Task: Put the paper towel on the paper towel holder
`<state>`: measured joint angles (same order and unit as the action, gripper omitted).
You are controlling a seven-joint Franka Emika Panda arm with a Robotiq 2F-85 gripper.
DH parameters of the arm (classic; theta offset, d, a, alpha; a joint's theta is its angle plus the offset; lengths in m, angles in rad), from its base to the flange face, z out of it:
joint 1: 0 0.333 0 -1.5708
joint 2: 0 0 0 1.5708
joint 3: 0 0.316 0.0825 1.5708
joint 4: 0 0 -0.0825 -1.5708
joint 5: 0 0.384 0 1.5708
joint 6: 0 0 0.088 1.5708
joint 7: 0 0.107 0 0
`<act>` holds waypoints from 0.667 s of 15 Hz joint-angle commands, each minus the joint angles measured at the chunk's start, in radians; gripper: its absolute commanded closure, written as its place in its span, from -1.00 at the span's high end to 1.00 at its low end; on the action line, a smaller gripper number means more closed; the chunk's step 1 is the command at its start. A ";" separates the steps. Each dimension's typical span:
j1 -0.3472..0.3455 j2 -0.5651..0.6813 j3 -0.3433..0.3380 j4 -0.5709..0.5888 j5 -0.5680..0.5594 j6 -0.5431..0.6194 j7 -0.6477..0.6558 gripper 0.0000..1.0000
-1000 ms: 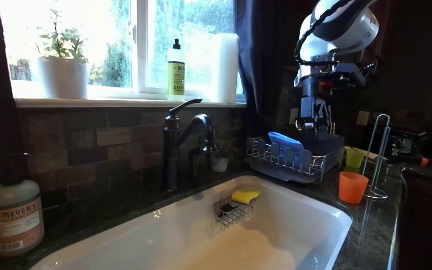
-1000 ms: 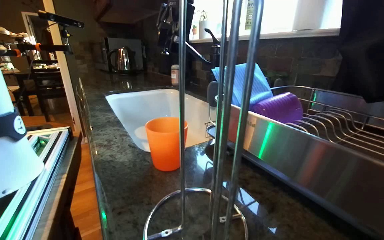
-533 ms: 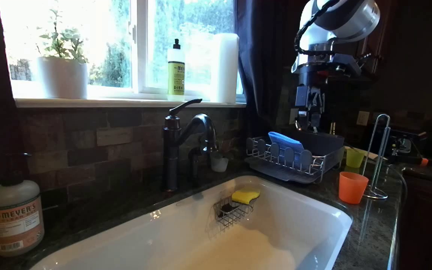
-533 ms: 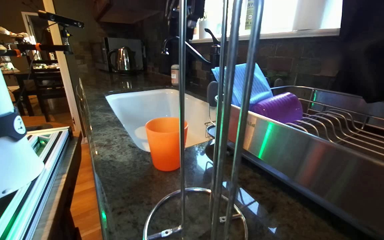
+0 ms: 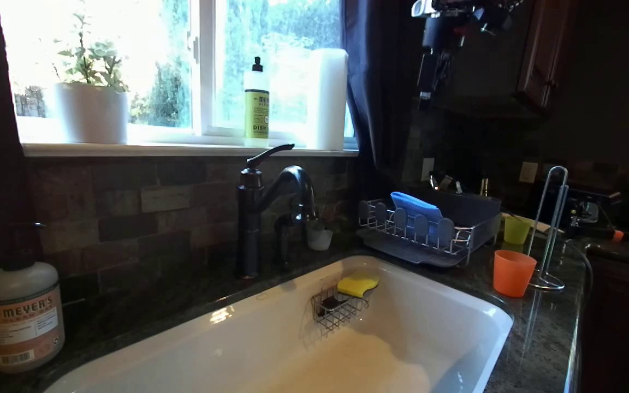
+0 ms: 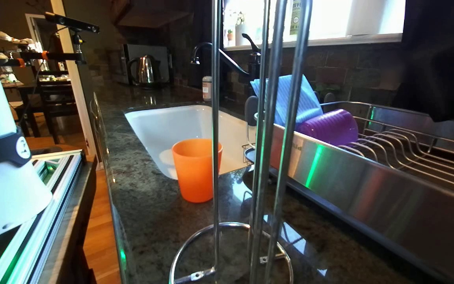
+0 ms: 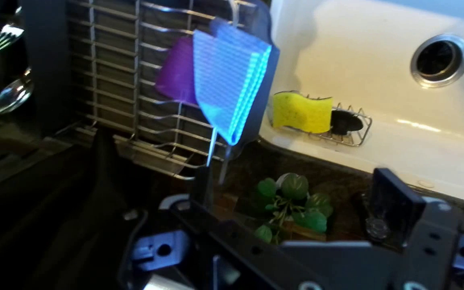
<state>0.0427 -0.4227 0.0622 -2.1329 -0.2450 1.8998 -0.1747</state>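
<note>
While it hangs high up, close to the top edge of an exterior view, the tool (image 7: 294, 181) has its two fingers (image 7: 393, 197) spread well apart, as the wrist view shows. Lower down, seen through the gap between them, is a small plant (image 7: 312, 219) with green leaves. Below the tool and toward the upper left of the wrist view sits the dish rack (image 7: 136, 60), where a folded blue cloth (image 7: 232, 76) leans just beside a purple cup (image 7: 177, 74) lying on its side. Beside the rack, at the left edge, a fork (image 7: 5, 37) and a spoon (image 7: 13, 96) gleam. Also below the tool, toward the upper right, is the white sink (image 7: 361, 44), with a yellow sponge (image 7: 302, 112) lying across part of a small wire basket (image 7: 365, 132).

Farther out, to the left of the tool in an exterior view and well apart from it, the paper towel (image 5: 330, 98) stands upright on the window sill (image 5: 183, 150). A soap bottle (image 5: 256, 109) with a yellow-green label stands near it, farther from the tool. Lower than the tool and to its right in an exterior view, the paper towel holder (image 5: 556, 224) rises upright from the dark countertop (image 5: 544, 338), with an orange cup (image 5: 513, 273) near its base.
</note>
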 commanded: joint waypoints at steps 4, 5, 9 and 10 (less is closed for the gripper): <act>0.008 0.001 -0.005 0.062 -0.042 -0.005 -0.030 1.00; 0.008 0.005 -0.005 0.057 -0.042 -0.005 -0.030 1.00; 0.008 0.012 -0.005 0.056 -0.042 -0.005 -0.029 1.00; 0.009 0.020 -0.012 0.076 -0.040 0.033 -0.040 1.00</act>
<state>0.0431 -0.4114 0.0621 -2.0789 -0.2844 1.8973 -0.2061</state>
